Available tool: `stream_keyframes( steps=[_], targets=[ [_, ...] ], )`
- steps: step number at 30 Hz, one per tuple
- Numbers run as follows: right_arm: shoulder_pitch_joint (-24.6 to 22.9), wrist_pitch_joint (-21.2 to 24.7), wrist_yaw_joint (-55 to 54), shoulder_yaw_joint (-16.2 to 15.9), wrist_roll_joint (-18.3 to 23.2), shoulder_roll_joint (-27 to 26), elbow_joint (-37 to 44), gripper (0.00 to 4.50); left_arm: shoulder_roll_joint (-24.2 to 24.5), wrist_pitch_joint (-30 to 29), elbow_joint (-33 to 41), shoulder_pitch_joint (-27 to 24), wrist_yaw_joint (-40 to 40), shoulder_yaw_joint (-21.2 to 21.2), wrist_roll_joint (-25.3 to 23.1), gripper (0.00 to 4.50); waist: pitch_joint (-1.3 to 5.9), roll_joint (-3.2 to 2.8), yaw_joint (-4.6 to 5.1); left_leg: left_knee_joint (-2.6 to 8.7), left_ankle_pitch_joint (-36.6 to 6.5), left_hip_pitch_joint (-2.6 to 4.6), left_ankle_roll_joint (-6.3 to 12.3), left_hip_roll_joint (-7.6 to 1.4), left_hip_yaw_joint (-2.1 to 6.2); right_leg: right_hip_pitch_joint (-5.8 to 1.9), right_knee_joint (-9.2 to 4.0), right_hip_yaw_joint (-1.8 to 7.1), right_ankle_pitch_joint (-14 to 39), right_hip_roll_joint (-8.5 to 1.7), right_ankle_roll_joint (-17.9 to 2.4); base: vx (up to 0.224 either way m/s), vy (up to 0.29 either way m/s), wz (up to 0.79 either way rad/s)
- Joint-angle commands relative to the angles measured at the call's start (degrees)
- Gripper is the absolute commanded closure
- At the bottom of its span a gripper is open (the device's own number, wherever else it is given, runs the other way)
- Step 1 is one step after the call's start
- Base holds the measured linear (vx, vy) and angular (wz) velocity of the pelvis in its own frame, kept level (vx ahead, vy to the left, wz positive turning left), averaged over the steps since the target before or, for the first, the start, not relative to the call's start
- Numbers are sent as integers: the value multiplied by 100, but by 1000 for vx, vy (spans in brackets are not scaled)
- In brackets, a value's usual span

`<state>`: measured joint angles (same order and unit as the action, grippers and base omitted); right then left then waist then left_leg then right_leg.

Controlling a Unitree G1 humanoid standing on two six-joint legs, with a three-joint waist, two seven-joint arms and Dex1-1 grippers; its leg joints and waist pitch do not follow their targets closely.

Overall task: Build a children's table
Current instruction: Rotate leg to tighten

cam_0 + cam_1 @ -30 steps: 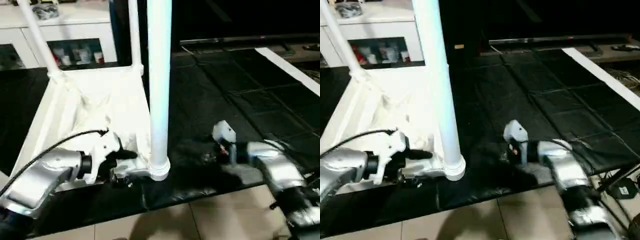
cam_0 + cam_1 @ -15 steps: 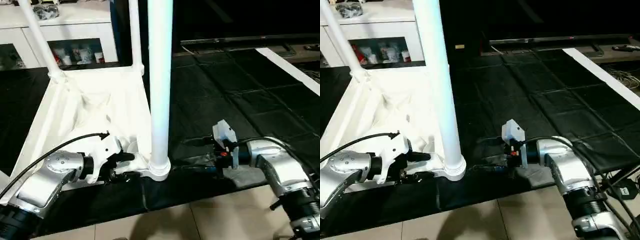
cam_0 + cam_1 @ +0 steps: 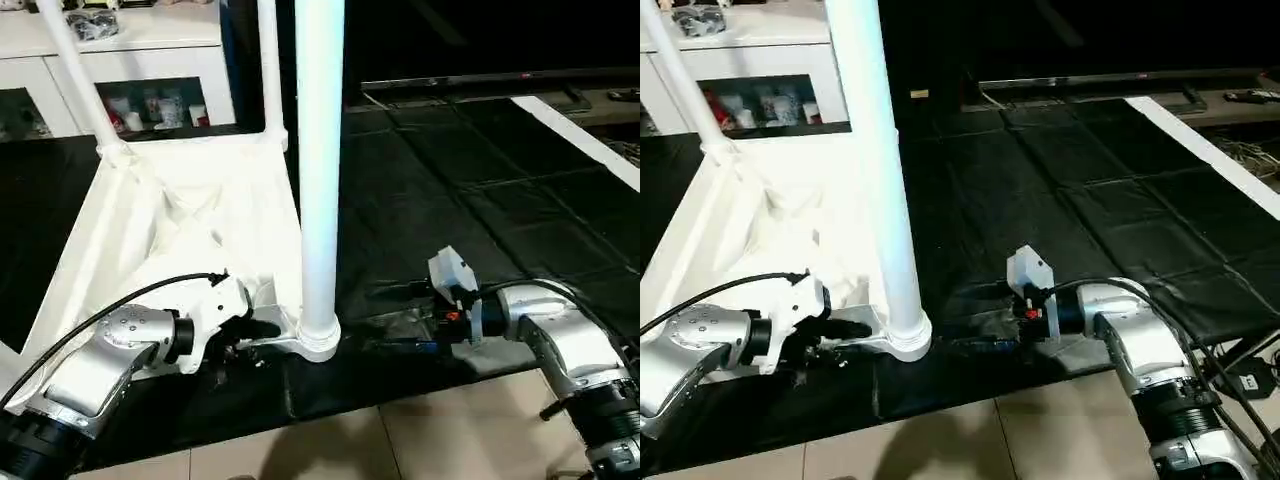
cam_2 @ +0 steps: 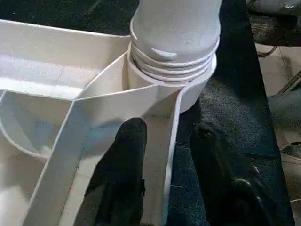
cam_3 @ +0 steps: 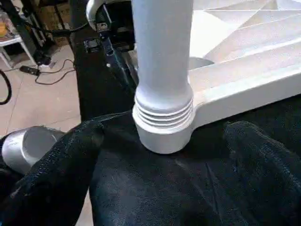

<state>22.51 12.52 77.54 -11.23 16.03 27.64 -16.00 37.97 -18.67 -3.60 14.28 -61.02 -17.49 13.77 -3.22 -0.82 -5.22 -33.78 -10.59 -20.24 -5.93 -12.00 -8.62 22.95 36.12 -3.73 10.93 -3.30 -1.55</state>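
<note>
While the white plastic table top (image 3: 190,225) lies upside down on the black-covered surface (image 3: 450,200), the left hand (image 3: 258,338) reaches level from the near left to its near right corner. In the left wrist view one black finger (image 4: 123,160) sits inside the ribbed underside and the other outside, so the hand straddles the thin edge wall beside the corner socket (image 4: 188,87), without visibly clamping it. A round tapered leg (image 3: 320,150) stands upright in that socket, ridged rings showing at its base; its upper end is cut off. Two more legs (image 3: 75,70) rise from the far corners, likewise cut off. The right hand (image 3: 405,318) hovers a little above the surface just right of the socket, fingers spread wide, holding nothing; its fingertips are hard to make out against the dark cloth. A white glass-door cabinet (image 3: 120,70) stands behind.
</note>
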Motion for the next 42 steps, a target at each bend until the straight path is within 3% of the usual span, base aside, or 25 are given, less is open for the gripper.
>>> stream_keyframes(
  steps=[1, 3, 13, 18, 24, 26, 31, 32, 37, 42],
  targets=[
    [31, -6, 48, -24, 28, 18, -10, 0, 39, 6, -34, -17, -34, -60, -66, 309, 358, -58, -25, 374, -1336, -10, 186, -68, -30, -296, -532, 252, 1680, -362, -985, 0, 0, 0],
    [29, -19, 46, -30, 12, 5, -20, 0, 45, 4, -58, -18, -54, -46, -62, 340, 361, -52, -24, 373, -1321, -14, 186, -67, -30, -300, -526, 251, 1645, -360, -989, 0, 0, 0],
    [-11, -80, 0, -79, -36, -19, 12, 0, 194, 85, -144, -73, -264, -74, -207, 406, 357, -44, -20, 379, -1328, -14, 189, -69, -27, -298, -532, 253, 1714, -364, -962, 0, 0, 0],
    [63, -189, -111, -75, -64, -143, -87, 0, 205, 132, -142, -69, -358, -115, -214, 447, 376, -44, -7, 376, -1191, -31, 187, -73, -25, -307, -491, 249, 1409, -362, -1055, 0, 0, 0],
    [390, -324, -377, -22, -95, -458, -376, 0, 203, 279, -192, 2, -615, -245, -238, 447, 372, -54, 4, 373, -1224, -4, 149, -73, -36, -295, -481, 259, 1408, -371, -1116, 0, 0, 0],
    [632, -308, -350, -78, -76, -643, -548, 0, 131, 432, -287, 125, -821, -359, -276, 447, 372, -29, 6, 372, -1224, 0, 157, -70, -39, -290, -480, 261, 1413, -373, -1125, 0, 0, 0],
    [868, -36, 90, -223, 137, -835, -669, 0, 91, 624, -501, 370, -1127, -547, -414, 447, 398, -53, -39, 363, -1094, 14, 189, -85, -50, -294, -426, 261, 959, -365, -1240, 0, 0, 0],
    [907, -22, 162, -257, 141, -855, -708, 30, 89, 657, -535, 406, -1165, -576, -443, 450, 395, -54, -44, 365, -1096, 8, 183, -85, -50, -297, -426, 261, 947, -369, -1248, 0, 0, 0],
    [1190, 15, 688, -551, 36, -982, -1171, 68, 18, 809, -792, 683, -1340, -695, -604, 450, 388, -26, -129, 370, -1229, 35, 116, -96, -61, -285, -456, 272, 1234, -398, -1201, 0, 0, 0],
    [1379, -75, 825, -619, -99, -1089, -1585, 116, -33, 908, -953, 829, -1401, -729, -677, 450, 394, -40, -157, 378, -1245, 30, 64, -101, -51, -287, -447, 270, 1289, -406, -1186, 0, 0, 0]
  ],
)
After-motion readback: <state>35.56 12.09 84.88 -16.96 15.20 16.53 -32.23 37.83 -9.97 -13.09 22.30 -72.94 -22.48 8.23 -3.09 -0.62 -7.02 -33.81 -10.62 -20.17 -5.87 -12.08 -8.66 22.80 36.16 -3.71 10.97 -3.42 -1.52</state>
